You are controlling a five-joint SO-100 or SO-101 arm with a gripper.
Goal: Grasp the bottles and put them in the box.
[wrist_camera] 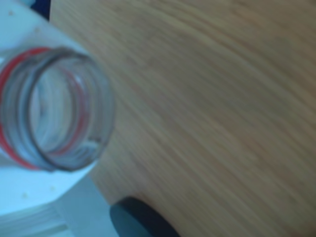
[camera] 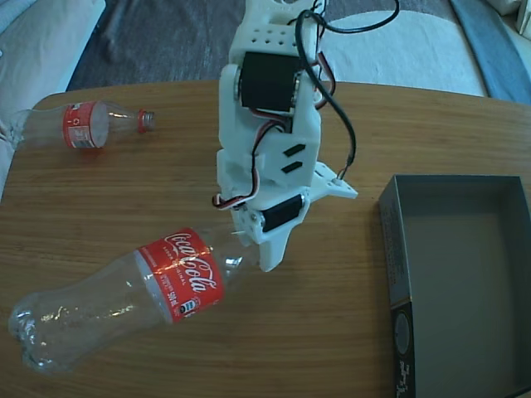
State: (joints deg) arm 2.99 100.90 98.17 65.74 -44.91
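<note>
Near bottle [camera: 124,303] – clear, red Coca-Cola label, capless – is held above the table at 7 o'clock in the fixed view, neck toward 2; its open mouth [wrist_camera: 52,108] shows at the left of the wrist view. Far bottle [camera: 83,124] lies at 10 o'clock. Box [camera: 398,265] – dark grey, shallow, empty – sits at 4.

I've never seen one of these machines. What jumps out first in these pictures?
In the fixed view, the white arm's gripper is at the neck of a clear Coca-Cola bottle held above the wooden table. The wrist view stares straight into that bottle's open mouth. A second bottle lies at the far left, and a dark-grey box sits at right.
</note>
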